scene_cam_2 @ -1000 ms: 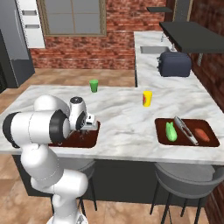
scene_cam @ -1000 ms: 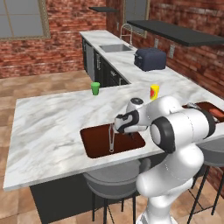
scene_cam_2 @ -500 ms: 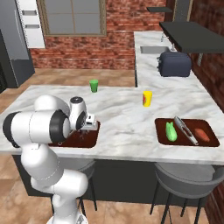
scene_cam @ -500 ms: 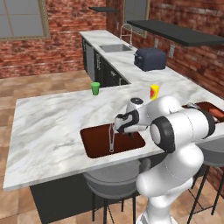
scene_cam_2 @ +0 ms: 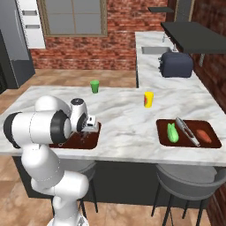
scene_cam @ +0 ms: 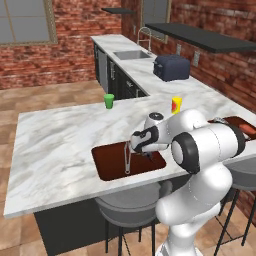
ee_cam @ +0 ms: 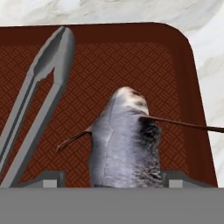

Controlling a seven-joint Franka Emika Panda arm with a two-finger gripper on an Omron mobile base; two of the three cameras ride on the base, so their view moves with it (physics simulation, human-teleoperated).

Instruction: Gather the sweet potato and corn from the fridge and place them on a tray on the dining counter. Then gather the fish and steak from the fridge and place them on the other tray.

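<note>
One grey fish (ee_cam: 124, 144) is seen between the spread gripper (ee_cam: 109, 178) fingers on the reddish-brown tray (ee_cam: 188, 87), grey metal tongs (ee_cam: 37, 92) at 10 o'clock.

This is a home kitchen with red brick walls (scene_cam: 30, 65) and a tile floor (scene_cam: 55, 97). A white marble surface (scene_cam: 60, 145) with grey stools (scene_cam_2: 185, 181) runs into a back surface carrying a sink with faucet (scene_cam: 132, 54) and a dark toaster (scene_cam: 171, 67). A grey fridge (scene_cam_2: 15, 48) stands at the left of the right base view, beside a window (scene_cam_2: 75, 17).
</note>
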